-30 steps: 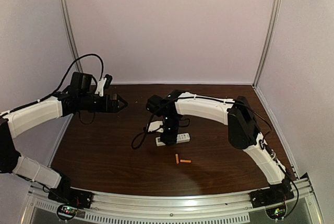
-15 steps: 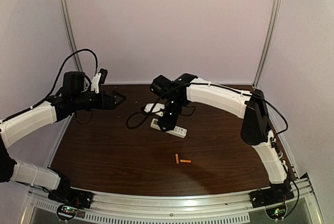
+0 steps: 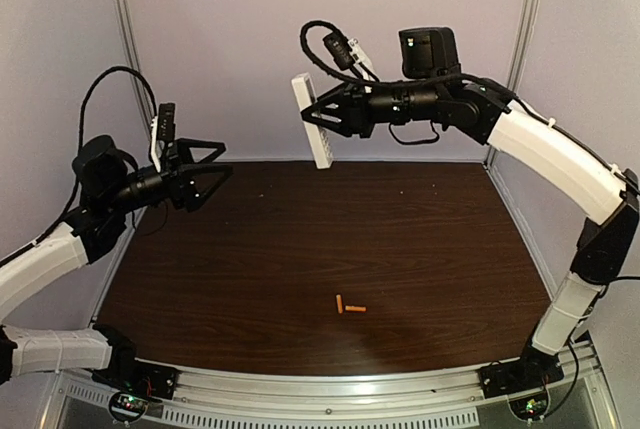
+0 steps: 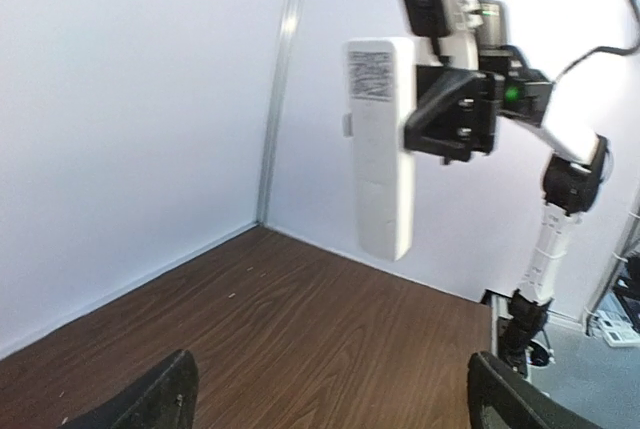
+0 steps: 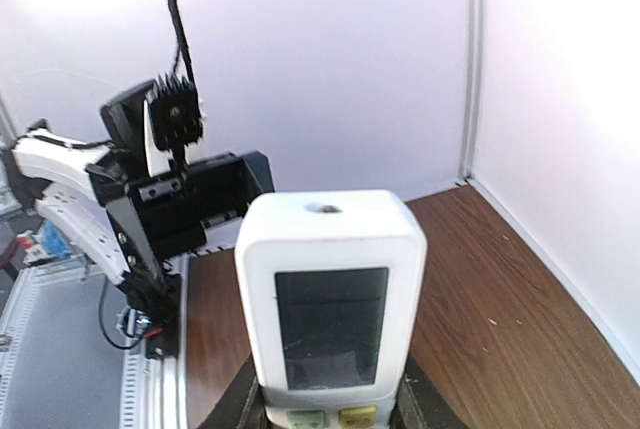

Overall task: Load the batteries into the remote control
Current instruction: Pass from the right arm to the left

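The white remote control [image 3: 314,121] hangs upright high above the table, with my right gripper [image 3: 320,116] shut on its middle. In the left wrist view its plain back with a label [image 4: 380,149] faces me. The right wrist view shows its dark screen [image 5: 330,327] and its top end, with my right gripper [image 5: 327,415] clamped on it below. Two orange batteries [image 3: 339,303] [image 3: 356,309] lie loose on the table near the front centre. My left gripper [image 3: 224,159] is raised at the left, open and empty, pointing toward the remote. Its fingertips [image 4: 166,398] frame the bare table.
The brown wooden table [image 3: 300,249] is boxed in by pale walls at the back and on both sides, with metal corner posts [image 3: 516,59]. A metal rail [image 3: 330,389] runs along the front edge, where both arm bases stand.
The right arm has lifted the remote control off the table and swung it up high, turning it upright. The left arm has risen and drawn back to the left. The batteries have stayed where they were.
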Tool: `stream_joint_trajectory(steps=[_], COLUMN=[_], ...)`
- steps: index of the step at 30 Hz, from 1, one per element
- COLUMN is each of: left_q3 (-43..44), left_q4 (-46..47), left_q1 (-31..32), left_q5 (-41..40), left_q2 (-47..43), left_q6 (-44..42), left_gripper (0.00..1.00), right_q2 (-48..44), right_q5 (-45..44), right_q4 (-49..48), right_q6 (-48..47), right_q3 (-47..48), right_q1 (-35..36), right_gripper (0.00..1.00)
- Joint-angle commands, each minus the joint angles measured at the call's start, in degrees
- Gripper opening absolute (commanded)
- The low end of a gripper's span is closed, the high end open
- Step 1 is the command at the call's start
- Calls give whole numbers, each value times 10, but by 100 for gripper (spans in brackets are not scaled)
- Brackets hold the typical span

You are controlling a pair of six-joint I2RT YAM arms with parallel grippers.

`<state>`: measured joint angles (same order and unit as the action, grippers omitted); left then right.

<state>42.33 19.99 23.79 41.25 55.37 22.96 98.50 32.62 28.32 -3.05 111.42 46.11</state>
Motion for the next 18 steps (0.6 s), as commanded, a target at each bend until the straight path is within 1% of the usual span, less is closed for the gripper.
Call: stream_joint_trajectory(steps=[1,4,9,12,14,18], left_q3=[16,44,63,76,88,107], left_q4=[75,71,108,118,119,117], left_q1=[103,141,163,177,180,182], left_q5=[41,37,35,18,15,9], left_q2=[23,53,83,108,128,155], left_q6=[-62,-77,-63,-54,-44,-22], left_gripper=[93,90,86,83,80,76], right_q2=[-17,-32,-50,-56,-61,-68], right_q5=[156,197,229,242,243,241], right_q4=[-225,-330,-429,-485,-502,-506], right_q6=[145,210,278,313,318,315], right_q3=[-82,-129,-178,-203,-212,-223], right_q1=[-1,-1,-1,2,3,7], right_gripper=[16,16,15,15,15,16])
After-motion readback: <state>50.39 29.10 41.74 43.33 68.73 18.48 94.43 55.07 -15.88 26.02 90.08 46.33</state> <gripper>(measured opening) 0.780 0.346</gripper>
